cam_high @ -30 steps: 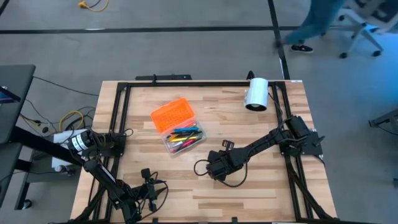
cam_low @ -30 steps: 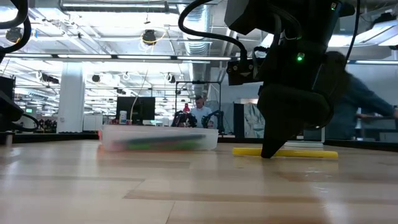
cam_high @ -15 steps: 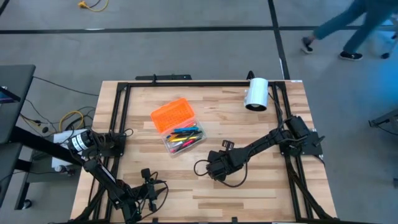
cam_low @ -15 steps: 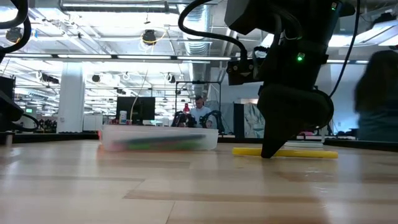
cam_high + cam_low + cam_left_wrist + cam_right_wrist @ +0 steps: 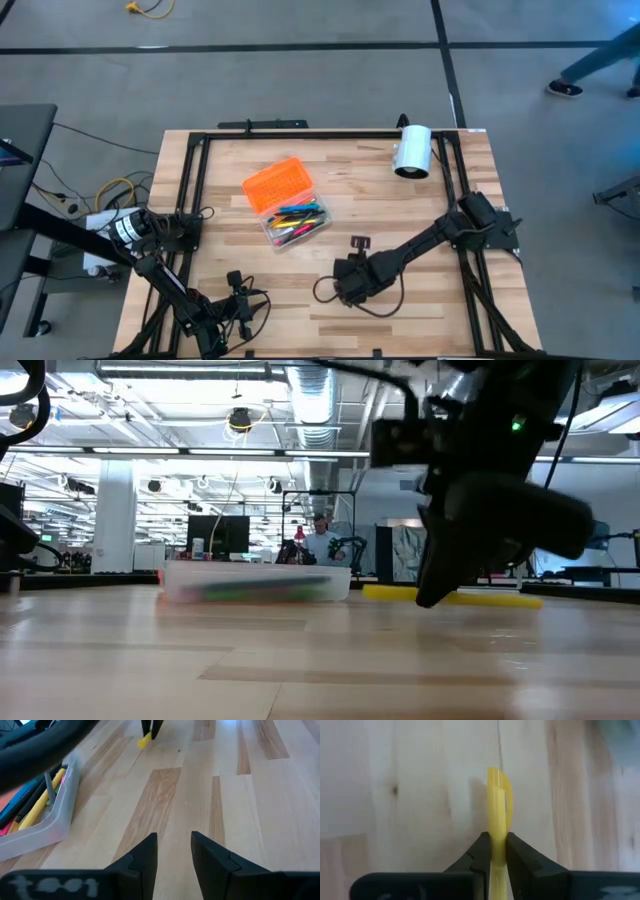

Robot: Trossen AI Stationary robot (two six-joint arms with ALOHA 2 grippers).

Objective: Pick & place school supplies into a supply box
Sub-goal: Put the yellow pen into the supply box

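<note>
Lying open on the tabletop [image 5: 420,220], the supply box [image 5: 296,224] holds coloured pens [image 5: 298,217]; right tool [image 5: 494,851] pinches a yellow pen [image 5: 496,805], its middle hidden; left tool [image 5: 173,851] waits part-open, empty.

The desk [image 5: 400,200] is smooth pale wood with a soft shine, the box [image 5: 45,827] looks like clear plastic with a bumpy orange lid [image 5: 277,184], and the yellow pen [image 5: 496,810] looks smooth and plastic.
</note>
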